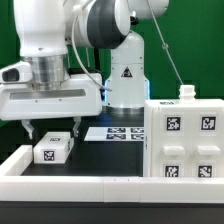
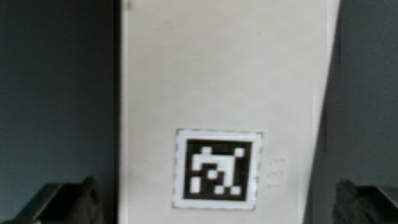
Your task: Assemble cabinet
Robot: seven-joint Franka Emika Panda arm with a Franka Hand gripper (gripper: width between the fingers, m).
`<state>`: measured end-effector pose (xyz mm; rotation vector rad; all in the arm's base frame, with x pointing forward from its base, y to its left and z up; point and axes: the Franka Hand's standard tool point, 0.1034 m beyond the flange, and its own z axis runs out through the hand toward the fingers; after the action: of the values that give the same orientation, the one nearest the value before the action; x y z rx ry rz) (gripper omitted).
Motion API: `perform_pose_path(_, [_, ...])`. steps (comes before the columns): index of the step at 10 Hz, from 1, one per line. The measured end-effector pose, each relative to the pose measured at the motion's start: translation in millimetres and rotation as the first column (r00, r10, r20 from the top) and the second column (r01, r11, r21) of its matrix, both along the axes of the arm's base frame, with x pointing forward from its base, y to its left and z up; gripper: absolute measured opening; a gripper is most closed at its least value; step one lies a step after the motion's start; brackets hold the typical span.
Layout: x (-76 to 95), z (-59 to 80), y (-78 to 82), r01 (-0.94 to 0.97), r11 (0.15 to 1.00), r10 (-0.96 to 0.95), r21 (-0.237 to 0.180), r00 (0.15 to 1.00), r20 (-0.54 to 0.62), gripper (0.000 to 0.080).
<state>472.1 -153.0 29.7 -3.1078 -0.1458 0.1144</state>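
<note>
The gripper point(image 1: 51, 131) is hanging over the small drawer block point(image 1: 52, 150), which is sitting on the dark table point(image 1: 100, 160) at about eight o'clock in the exterior view. Its jaws are standing wide open and gripping nothing. In the wrist view the fingers point(image 2: 68, 205) are flanking the block's tagged face; neither is touching it. The big cabinet case point(image 1: 185, 140) is standing upright at about four o'clock, well apart from the block. The marker board point(image 1: 115, 132) is lying flat between them, near the centre. A low white rail point(image 1: 60, 186) is running along six o'clock.
</note>
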Motion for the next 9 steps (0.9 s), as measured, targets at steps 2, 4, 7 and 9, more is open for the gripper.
perform_pose_path(2, [-2.5,-7.3,-0.9,0.002,1.0,-0.002,-0.002,1.0,-0.003,0.0649])
perform_pose_path(4, [-3.8,-14.6,0.2,-0.002,1.0,0.002,-0.008,1.0,-0.002,0.0649])
perform_pose_path(7, [-5.0,-20.0,-1.6,-0.026,0.999,0.026,-0.02,1.0,0.012,0.0649])
perform_pose_path(9, [-5.0,-20.1,-1.6,-0.026,0.999,0.026,-0.02,1.0,0.012,0.0552])
